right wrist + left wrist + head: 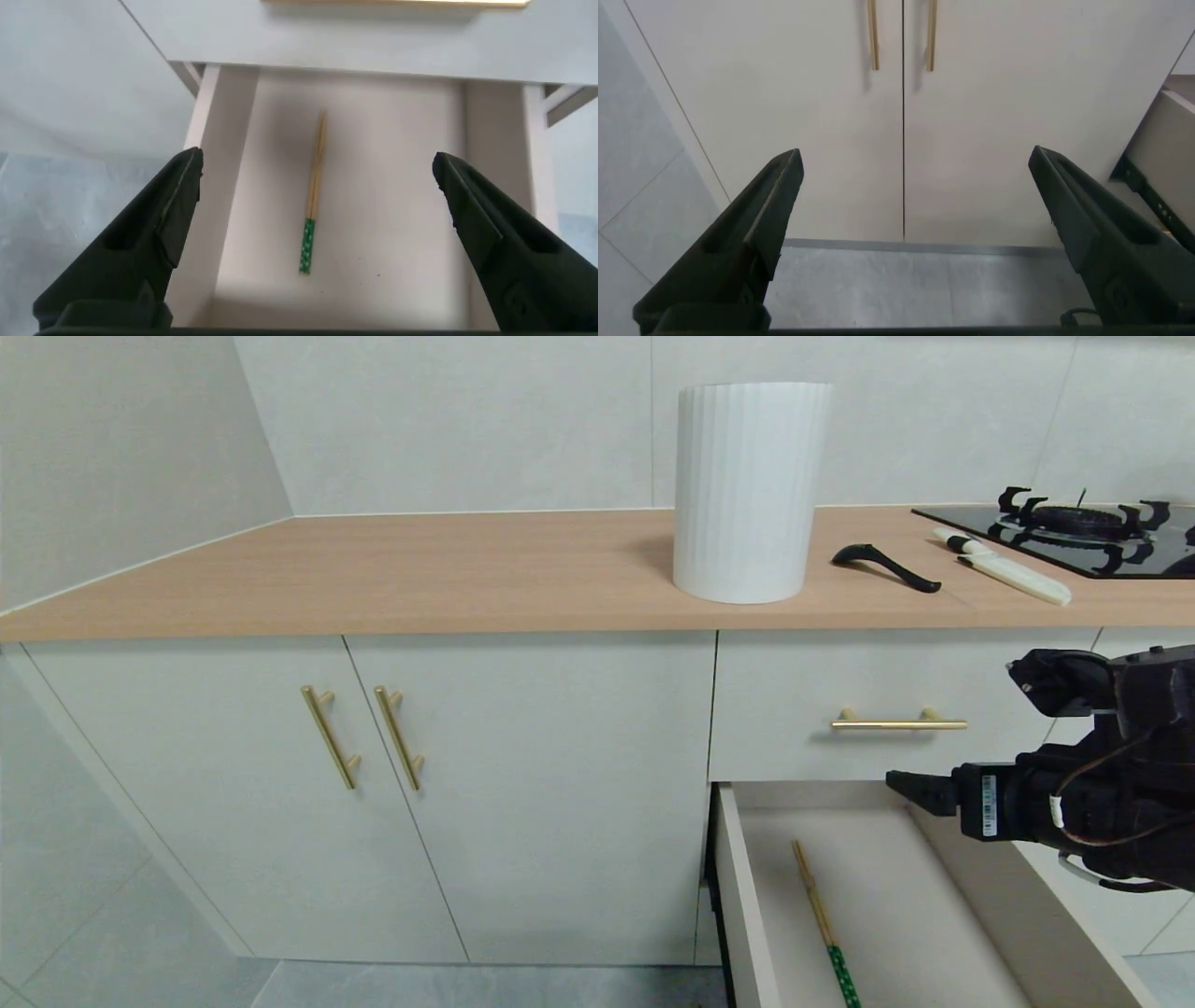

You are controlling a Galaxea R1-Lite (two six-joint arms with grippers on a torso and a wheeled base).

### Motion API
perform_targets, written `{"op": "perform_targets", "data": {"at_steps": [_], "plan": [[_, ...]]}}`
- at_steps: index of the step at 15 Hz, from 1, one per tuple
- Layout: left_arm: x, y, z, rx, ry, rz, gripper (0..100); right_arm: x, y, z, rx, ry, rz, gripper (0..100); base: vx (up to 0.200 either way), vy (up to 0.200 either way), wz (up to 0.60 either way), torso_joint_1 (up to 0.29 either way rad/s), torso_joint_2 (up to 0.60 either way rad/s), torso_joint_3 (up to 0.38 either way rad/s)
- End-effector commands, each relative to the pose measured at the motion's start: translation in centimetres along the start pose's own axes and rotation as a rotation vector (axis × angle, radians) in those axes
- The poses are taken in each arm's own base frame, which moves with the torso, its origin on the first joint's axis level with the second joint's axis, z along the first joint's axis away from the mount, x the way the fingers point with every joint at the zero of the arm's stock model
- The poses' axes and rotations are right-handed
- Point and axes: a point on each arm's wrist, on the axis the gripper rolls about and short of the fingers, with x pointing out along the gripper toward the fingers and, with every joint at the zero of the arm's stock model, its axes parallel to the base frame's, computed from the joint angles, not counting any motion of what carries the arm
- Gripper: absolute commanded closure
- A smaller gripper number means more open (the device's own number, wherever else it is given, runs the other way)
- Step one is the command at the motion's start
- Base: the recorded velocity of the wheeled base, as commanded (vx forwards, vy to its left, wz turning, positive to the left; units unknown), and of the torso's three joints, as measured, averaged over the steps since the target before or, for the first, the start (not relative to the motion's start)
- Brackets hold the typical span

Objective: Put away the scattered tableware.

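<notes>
Chopsticks (313, 198) flat in drawer (745, 896), below spread R jaws.

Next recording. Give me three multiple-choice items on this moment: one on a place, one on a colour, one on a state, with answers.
1. Where do the chopsticks lie? A) on the counter B) in the open drawer C) in the white container
2. What colour is their patterned end? A) red B) green C) blue
3. How is the right hand? A) open B) shut on the chopsticks C) shut on a knife
Answers: B, they rest on the drawer floor; B, the tip is green; A, it stands wide open, holding nothing.
</notes>
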Motion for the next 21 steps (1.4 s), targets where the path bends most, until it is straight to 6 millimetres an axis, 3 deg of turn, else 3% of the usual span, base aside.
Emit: {"op": "perform_targets", "data": {"at_steps": [1, 21], "plan": [[0.00, 0.00, 0.01, 0.000, -0.001, 0.001, 0, -0.02, -0.05, -0.01, 0.000, 0.000, -0.001, 0, 0.000, 0.000, 0.00, 0.076, -0.30, -0.227], [0.01, 0.00, 0.01, 0.000, 0.001, 0.001, 0, 0.67, -0.88, -0.31, -0.008, 0.024, -0.036, 0, 0.000, 0.000, 0.00, 0.182, -0.46, -0.286]]}}
